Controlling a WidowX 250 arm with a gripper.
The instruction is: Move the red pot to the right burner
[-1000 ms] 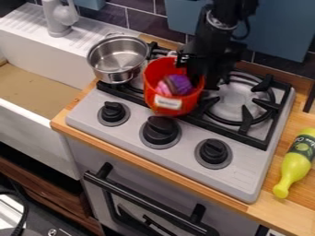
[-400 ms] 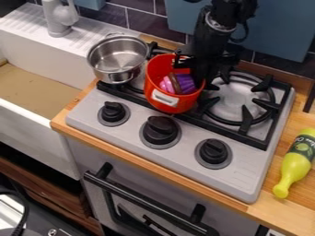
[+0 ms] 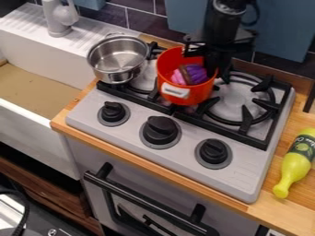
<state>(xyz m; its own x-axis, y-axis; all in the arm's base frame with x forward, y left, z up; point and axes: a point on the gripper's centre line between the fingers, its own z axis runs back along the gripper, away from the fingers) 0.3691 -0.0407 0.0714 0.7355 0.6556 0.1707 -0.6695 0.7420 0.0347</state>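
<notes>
Red, round, open-topped pot point(image 3: 192, 97) over the middle of the stove point(image 3: 243, 173), between the sink-side burner and the right burner point(image 3: 234, 99); its wall overlaps the sink-side part of the right burner's black ring in the camera view. Mouth turned partly toward the camera, pale label on the wall facing the stove's front edge. Inside: a ribbed toy piece point(image 3: 195, 73) in purple, pink and brown. Black tool point(image 3: 202, 57) hangs at the pot's wall-side rim, gripping it; how far the fingertips reach down inside is hidden. Black arm point(image 3: 223, 23) enters from the top edge, above the stove's rear. Shiny steel saucepan point(image 3: 113, 75) at the stove's rear corner on the sink side, upright, mouth up, near the red pot but apart. Three round black knobs point(image 3: 161, 131) in a row along the stove's front edge. Yellow-green bottle with a dark label point(image 3: 296, 163) lies on the wooden counter point(image 3: 274, 216), just beside the stove's right edge, narrow end toward the counter's front edge. White sink point(image 3: 37, 126) off the counter's left edge, pale faucet point(image 3: 58, 20) at its rear. Dark tiles point(image 3: 142, 20) behind.
</notes>
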